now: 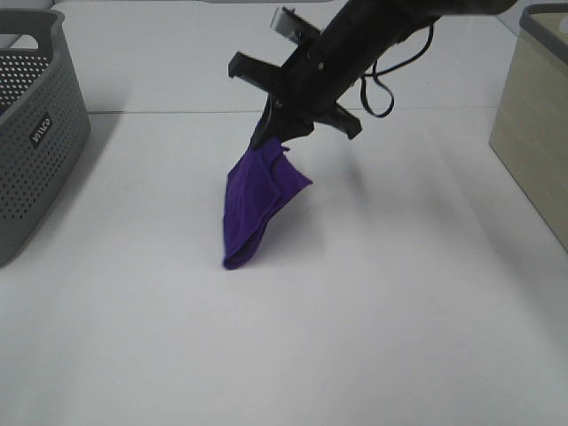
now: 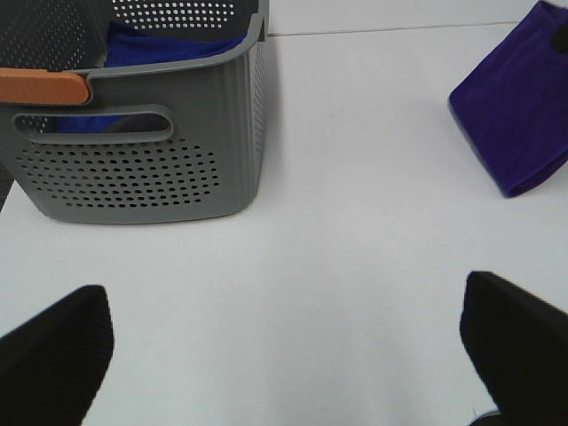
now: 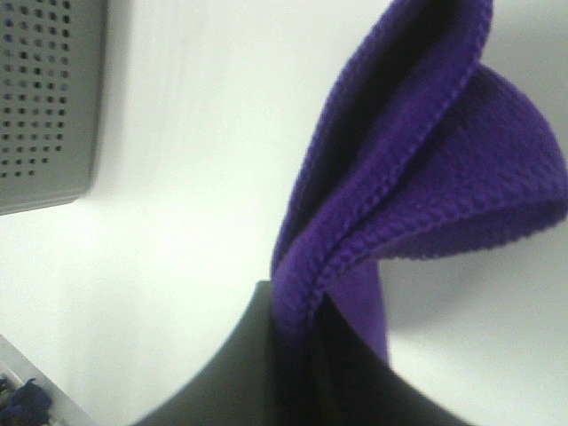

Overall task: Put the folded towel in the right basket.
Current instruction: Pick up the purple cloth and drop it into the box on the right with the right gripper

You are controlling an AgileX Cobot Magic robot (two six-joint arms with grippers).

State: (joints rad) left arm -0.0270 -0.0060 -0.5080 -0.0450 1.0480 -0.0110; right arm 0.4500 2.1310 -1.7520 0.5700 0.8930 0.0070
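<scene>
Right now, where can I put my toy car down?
The whole front of the table is bare. Also bare: between the purple towel and the beige basket. Crowded: the middle, where the right gripper holds the towel, and by the gray basket.

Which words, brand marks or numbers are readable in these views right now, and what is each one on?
Gray basket: one small white brand mark on its side wall, turned sideways, too blurred to read.
Towel: no text.
Beige basket: no text visible.
The wrist views show no other writing.
</scene>
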